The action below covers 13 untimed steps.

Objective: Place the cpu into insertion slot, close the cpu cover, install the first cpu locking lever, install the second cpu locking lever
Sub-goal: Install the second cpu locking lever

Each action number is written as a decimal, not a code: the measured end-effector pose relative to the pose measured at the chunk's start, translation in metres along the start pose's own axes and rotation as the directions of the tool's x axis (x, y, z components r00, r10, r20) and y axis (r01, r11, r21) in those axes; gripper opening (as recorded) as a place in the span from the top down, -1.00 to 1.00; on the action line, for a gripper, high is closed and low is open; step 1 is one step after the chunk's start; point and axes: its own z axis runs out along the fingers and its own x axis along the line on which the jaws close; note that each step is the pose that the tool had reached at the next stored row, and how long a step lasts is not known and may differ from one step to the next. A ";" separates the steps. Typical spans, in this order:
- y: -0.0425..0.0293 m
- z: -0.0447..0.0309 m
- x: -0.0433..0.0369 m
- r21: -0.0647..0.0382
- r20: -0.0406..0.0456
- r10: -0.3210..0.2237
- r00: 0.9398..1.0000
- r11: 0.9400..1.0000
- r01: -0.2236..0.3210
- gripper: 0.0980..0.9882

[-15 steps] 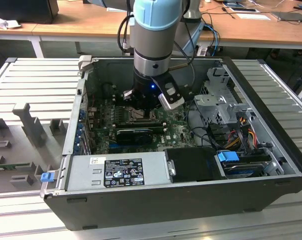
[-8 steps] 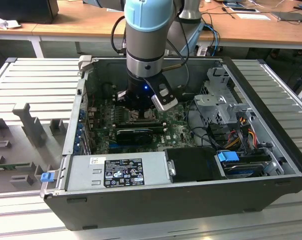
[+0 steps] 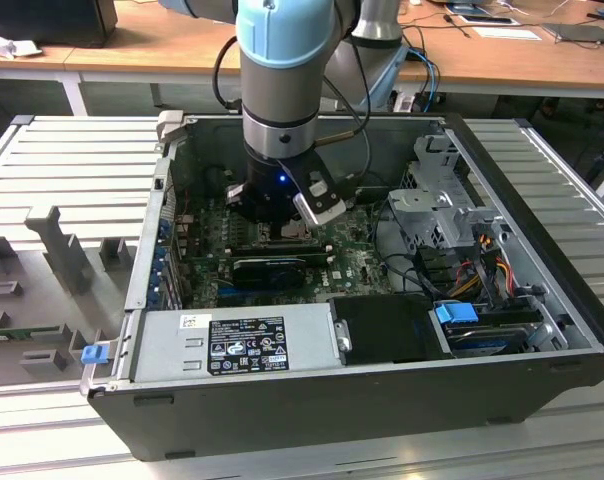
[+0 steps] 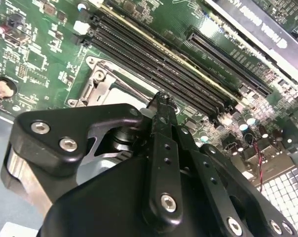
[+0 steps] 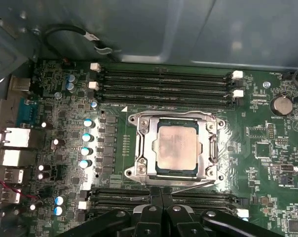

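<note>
While the open computer case lies on its side on the ribbed metal bench, it holds the green motherboard on its floor, a grey power supply along its near wall and a drive cage with bundled cables toward the exterior view's right. Arm reaches down into the case, with the gripper just above the motherboard. Fingers are pressed together with no visible gap and nothing between them; in the first wrist view their tips sit at the edge of the insertion slot, on the side facing the lower pair of memory slots, where a thin wire locking lever runs along the socket edge. Whether the tips actually touch that lever cannot be told. Cpu is seated in the insertion slot, flat and square to it, pale tan-silver face up, with dull smudging across the centre. Cpu cover lies closed over it, its metal frame bordering the chip on all sides and the chip face showing through the square cut-out. In the second wrist view the closed fingers hide most of the socket.
</note>
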 end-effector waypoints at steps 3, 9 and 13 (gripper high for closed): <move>-0.0011 0.0066 0.0012 0.000 0.000 0.000 1.000 1.000 0.000 0.98; -0.0036 0.0216 0.0039 -0.004 0.000 0.000 1.000 1.000 0.000 0.98; -0.0058 0.0213 0.0068 -0.026 0.001 0.000 1.000 1.000 0.000 0.98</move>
